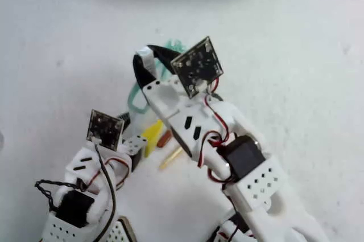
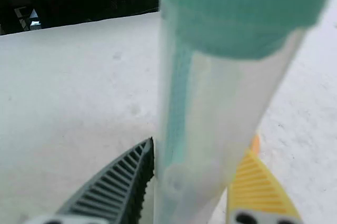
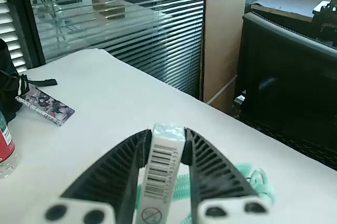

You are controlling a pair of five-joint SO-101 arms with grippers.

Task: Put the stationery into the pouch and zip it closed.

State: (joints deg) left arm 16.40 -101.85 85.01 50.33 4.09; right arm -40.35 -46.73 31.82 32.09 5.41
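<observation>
- Left gripper (image 2: 202,153): the black jaw and the yellow jaw are closed on the pouch (image 2: 221,97), a clear sleeve with a teal band at its far end; the pouch fills the gap between the two jaws
- Right gripper (image 3: 167,132): both black jaws are clamped on a white barcoded piece (image 3: 160,174), held above the table (image 1: 296,54)
- Pouch position, high view: its teal edging (image 1: 135,95) shows near the table's centre, just beyond the left arm and partly under the right arm
- Loose stationery: a yellow stick (image 1: 170,158) and a reddish-brown piece (image 1: 165,138) lie on the table between the two arms, just right of the yellow jaw
- Printed card (image 3: 45,106): flat on the table, well apart from the right gripper
</observation>
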